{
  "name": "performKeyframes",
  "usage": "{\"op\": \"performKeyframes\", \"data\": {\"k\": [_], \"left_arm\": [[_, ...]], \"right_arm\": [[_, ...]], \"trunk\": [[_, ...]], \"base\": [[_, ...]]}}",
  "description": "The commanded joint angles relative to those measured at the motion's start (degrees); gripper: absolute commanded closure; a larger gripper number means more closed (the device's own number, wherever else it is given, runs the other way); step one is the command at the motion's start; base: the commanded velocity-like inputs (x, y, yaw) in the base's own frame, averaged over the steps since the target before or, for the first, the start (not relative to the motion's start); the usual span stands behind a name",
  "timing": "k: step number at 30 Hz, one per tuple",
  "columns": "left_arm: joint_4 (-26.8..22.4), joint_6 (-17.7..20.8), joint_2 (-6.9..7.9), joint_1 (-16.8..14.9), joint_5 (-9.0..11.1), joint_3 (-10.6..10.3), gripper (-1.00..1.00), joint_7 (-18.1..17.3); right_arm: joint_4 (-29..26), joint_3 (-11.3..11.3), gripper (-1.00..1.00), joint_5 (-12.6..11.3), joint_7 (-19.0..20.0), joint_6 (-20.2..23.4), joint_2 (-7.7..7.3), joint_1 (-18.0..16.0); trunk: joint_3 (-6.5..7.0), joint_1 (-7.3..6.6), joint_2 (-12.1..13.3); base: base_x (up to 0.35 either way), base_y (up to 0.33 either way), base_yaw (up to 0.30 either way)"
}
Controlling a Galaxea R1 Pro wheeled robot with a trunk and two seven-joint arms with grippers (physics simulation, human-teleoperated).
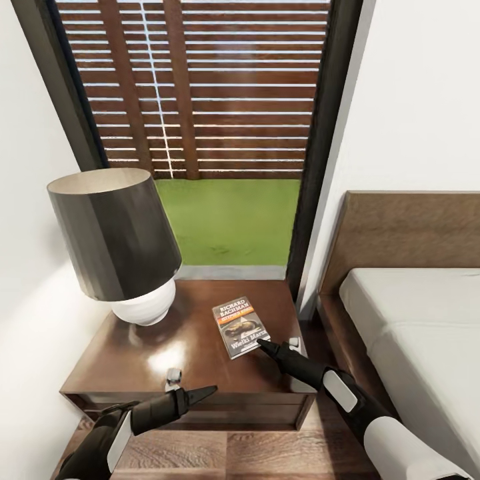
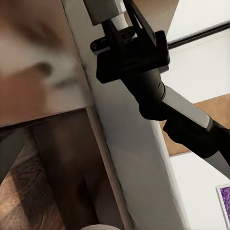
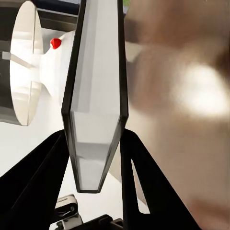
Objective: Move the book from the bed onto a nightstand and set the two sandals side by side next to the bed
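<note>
Bedroom corner w/ the nightstand under the window: book is held above the top beside the lamp. My right gripper pinches its edge (fingers hugging both covers). Left gripper hovers nearby, fingers spread wide open.

This was a bedroom in a home. A low bed with a dark wood headboard and pale grey mattress stood at the right, and a dark brown nightstand sat just left of it, carrying a black-shaded lamp. White walls, wood-plank floor, and a tall dark-framed window at the far side showed a slatted fence and grass.
</note>
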Motion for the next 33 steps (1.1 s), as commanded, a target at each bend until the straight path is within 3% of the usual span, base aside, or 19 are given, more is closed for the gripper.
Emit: {"op": "performKeyframes", "data": {"k": [1,7,15,19,33], "left_arm": [[0.0,0.61,0.0,-0.02,0.11,0.01,-1.0,-0.15],[0.0,0.62,0.0,-0.02,0.1,0.0,-1.0,-0.15],[0.0,0.62,0.0,-0.02,0.12,0.0,-1.0,-0.18],[0.0,0.62,0.0,-0.02,0.11,0.0,-1.0,-0.18],[0.0,0.62,0.0,-0.02,0.09,0.01,-1.0,-0.18]], "right_arm": [[0.0,0.27,1.0,-0.61,-0.04,0.38,-0.07,-0.03],[0.0,0.27,1.0,-0.62,-0.04,0.38,-0.08,-0.02],[0.0,0.27,1.0,-0.6,-0.04,0.38,-0.09,-0.03],[0.0,0.26,1.0,-0.62,-0.04,0.38,-0.07,-0.02],[0.0,0.2,1.0,-0.53,-0.04,0.38,1.11,-0.01]], "trunk": [[-0.27,0.01,-0.03],[-1.6,0.17,-0.11],[-1.6,0.17,-0.11],[-2.48,0.27,-0.17],[-2.48,0.27,-0.17]], "base": [[0.001,0.0,0.0],[0.0,0.0,0.0],[0.0,0.0,0.0],[0.0,0.0,0.0],[0.0,0.0,0.0]]}}
